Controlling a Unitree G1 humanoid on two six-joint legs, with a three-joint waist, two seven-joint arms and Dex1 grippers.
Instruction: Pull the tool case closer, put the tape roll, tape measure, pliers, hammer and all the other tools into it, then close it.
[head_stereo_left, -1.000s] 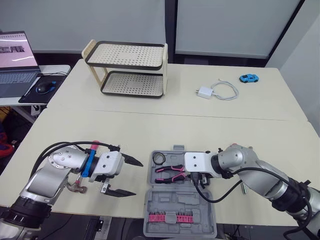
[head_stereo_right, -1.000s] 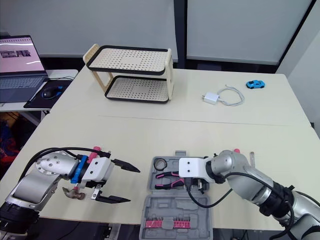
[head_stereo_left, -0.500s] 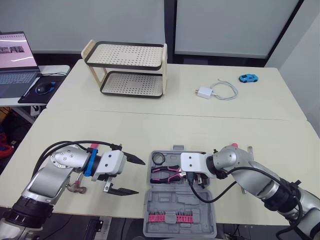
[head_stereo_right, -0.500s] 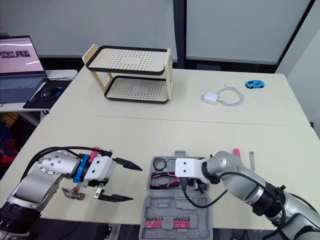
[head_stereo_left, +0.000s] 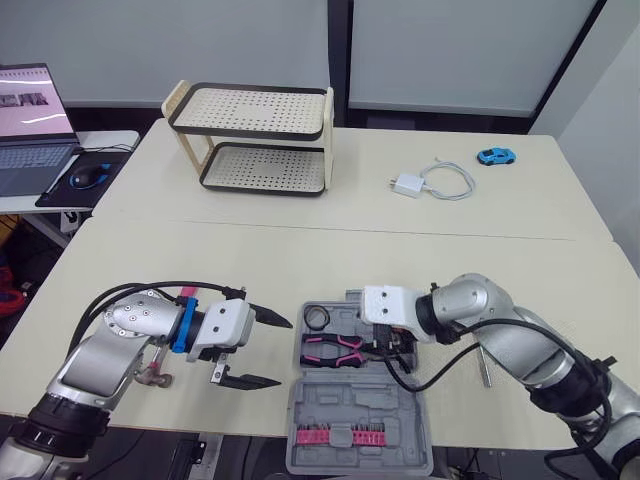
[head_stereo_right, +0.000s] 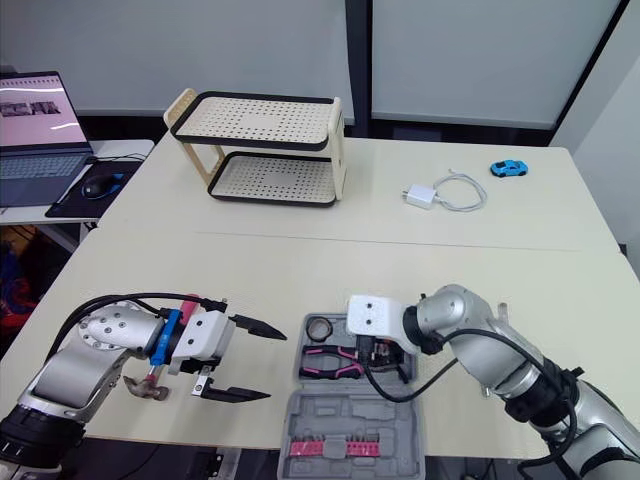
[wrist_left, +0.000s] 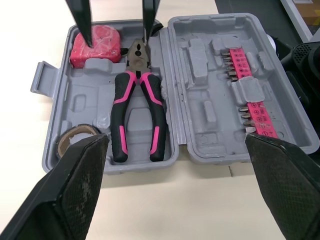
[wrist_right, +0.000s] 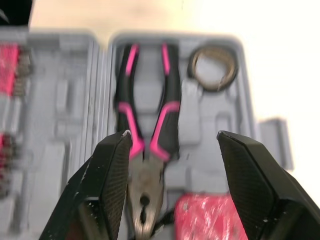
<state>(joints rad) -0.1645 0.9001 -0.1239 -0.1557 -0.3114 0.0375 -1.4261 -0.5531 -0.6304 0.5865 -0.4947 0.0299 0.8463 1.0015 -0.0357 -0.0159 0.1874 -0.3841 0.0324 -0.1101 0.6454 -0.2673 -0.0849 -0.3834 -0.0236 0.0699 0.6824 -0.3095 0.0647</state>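
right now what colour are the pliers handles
Pliers handles: black and pink, clearest in left wrist view.

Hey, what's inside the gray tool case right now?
The tool case holds pliers, a tape roll and a red tape measure in its base, pink bits in its lid. The fingers of the left gripper cover two corners.

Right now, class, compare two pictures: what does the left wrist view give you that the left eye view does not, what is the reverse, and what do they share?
Left wrist view alone: a red tape measure seated in a corner pocket of the case, beside the pliers' nose.
Left eye view alone: the two-tier rack, the charger with its cable, the blue toy car, the laptop and the hammer on the table by the left arm.
Shared: the open tool case, with the pink-handled pliers, tape roll and bit strip in it.
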